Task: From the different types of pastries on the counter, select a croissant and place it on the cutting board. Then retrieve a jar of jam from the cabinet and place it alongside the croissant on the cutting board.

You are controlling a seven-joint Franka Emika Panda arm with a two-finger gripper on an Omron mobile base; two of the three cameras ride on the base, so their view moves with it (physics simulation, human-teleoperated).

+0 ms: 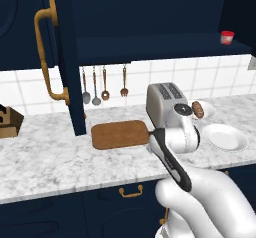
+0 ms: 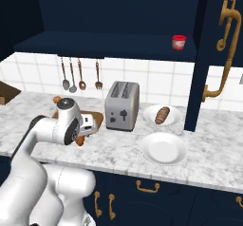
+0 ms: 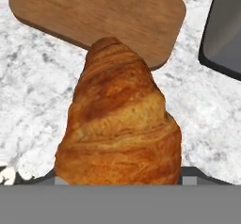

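I am carrying the croissant (image 3: 120,124), gripped in the end effector (image 3: 120,180), above the marbled tabletop (image 1: 50,157) just short of the cutting board (image 1: 120,134). Judging from this, the first step is nearly finished: I need to travel a little further over the board, lower, and release. The toaster (image 2: 122,106) is standing just beside the board, so I am keeping clear of it. Afterwards, the jar of jam (image 2: 178,42) is waiting on the open cabinet (image 1: 150,47) shelf; the darker pastry (image 2: 162,115) is sitting on its plate (image 2: 173,119).
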